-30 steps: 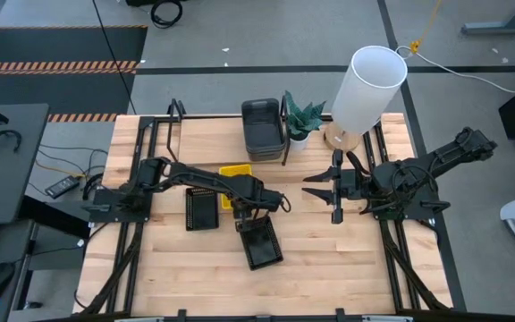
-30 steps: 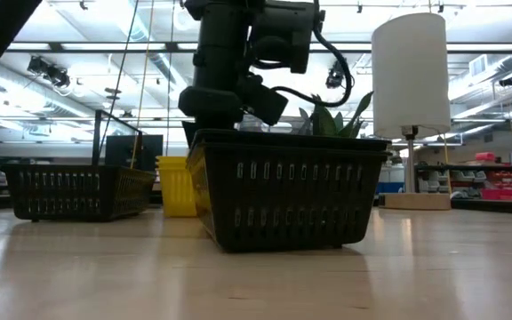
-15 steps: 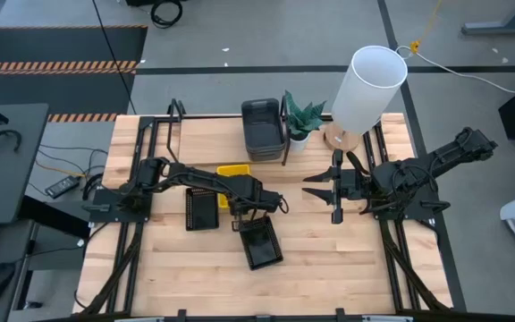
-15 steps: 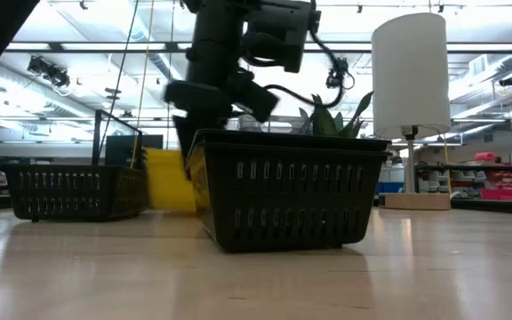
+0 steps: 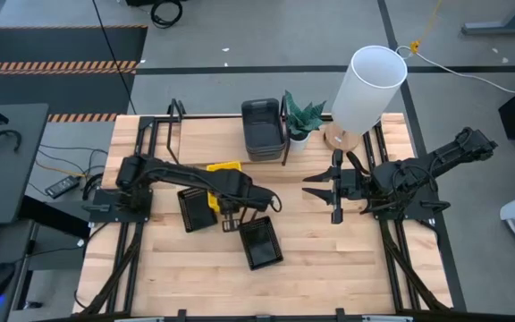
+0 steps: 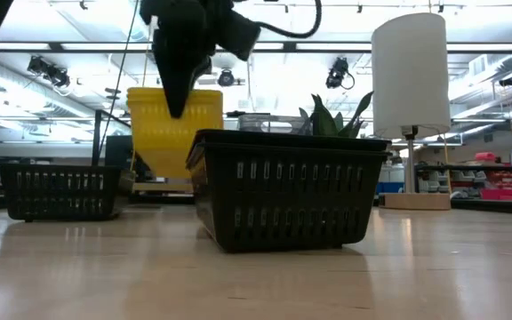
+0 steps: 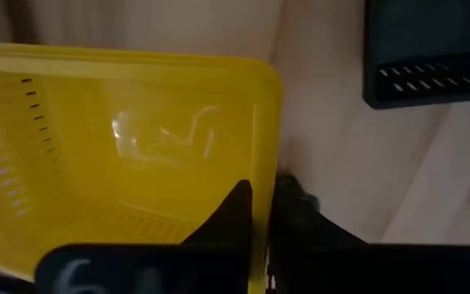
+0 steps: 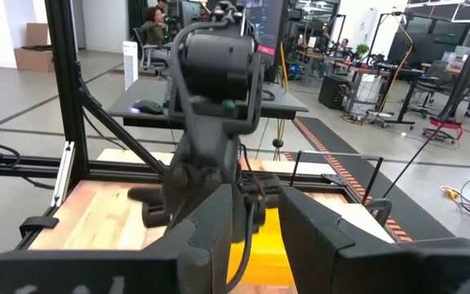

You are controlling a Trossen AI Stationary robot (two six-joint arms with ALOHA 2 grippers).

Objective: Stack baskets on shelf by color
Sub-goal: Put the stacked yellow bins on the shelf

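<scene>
My left gripper (image 5: 229, 211) is shut on a bright yellow basket (image 5: 223, 168), which hangs above the table left of centre; the low view shows that yellow basket (image 6: 174, 133) raised behind a black mesh basket (image 6: 287, 191). This mesh basket (image 5: 259, 243) and a second one (image 5: 191, 211) rest flat on the tabletop. Dark grey baskets (image 5: 262, 130) sit nested on the shelf (image 5: 208, 139) at the far edge. My right gripper (image 5: 309, 184) stands open at the right, holding nothing. My left gripper holds the yellow basket by one side wall's rim (image 7: 261, 155), with one finger (image 7: 233, 208) inside the basket and the other (image 7: 294, 208) outside. The fingers come from above, pointing down. The basket hangs below them, lifted clear of the table.
A potted plant (image 5: 302, 116) and a tall white lamp (image 5: 365, 85) stand at the far right by the shelf's end. Bare wood lies along the near edge (image 5: 329, 268). A person (image 8: 149, 28) sits at a desk beyond the table.
My left gripper has shut on the yellow basket's wall, then risen and gone toward the table's left edge. The yellow basket, which stood on the table, is now lifted clear and hangs higher than the black basket's rim.
</scene>
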